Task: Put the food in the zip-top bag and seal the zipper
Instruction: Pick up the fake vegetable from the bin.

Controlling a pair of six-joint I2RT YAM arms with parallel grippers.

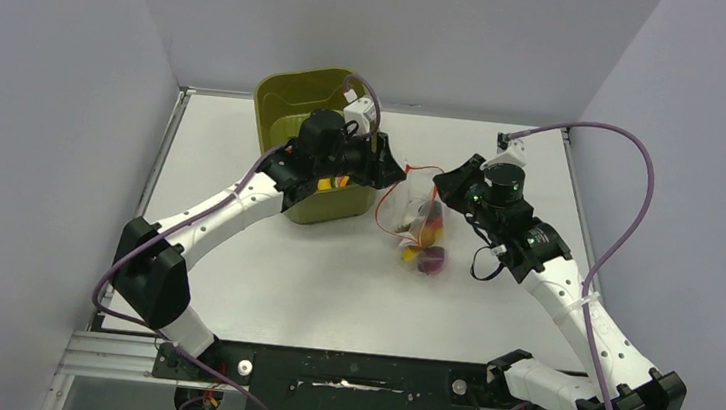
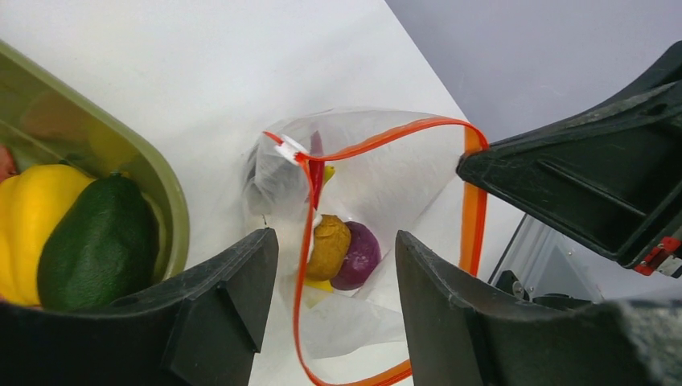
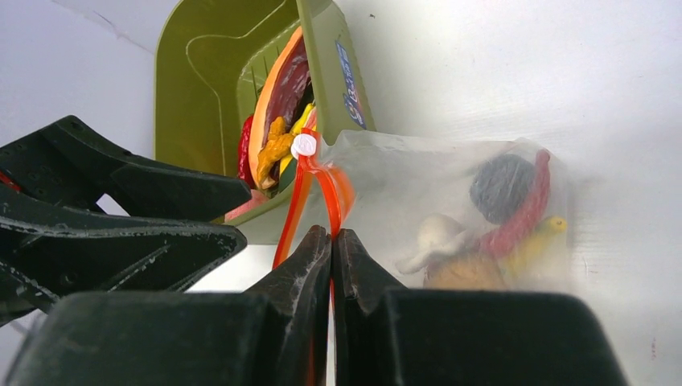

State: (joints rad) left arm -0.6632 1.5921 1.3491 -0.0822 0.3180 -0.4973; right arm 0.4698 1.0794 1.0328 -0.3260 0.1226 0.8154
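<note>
I count one clear bag [image 3: 450,173], with one red-orange zipper [image 2: 378,142] and one white slider [image 3: 304,145]. Inside it I can separate six food pieces: one dark ball [image 3: 501,186], one purple piece, one red pepper [image 3: 527,211], one yellow piece [image 3: 540,236], one pale piece [image 3: 434,236] and one tan piece [image 3: 462,273]. There is one green bin [image 1: 283,107]. In it I can make out one yellow pepper [image 2: 32,217] and one dark green piece [image 2: 96,249]; the rest is too hidden to count.

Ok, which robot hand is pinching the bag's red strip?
The right gripper: its fingers are shut tight on the zipper. The left gripper is wide open near the zip-top bag, gripping nothing.
</note>
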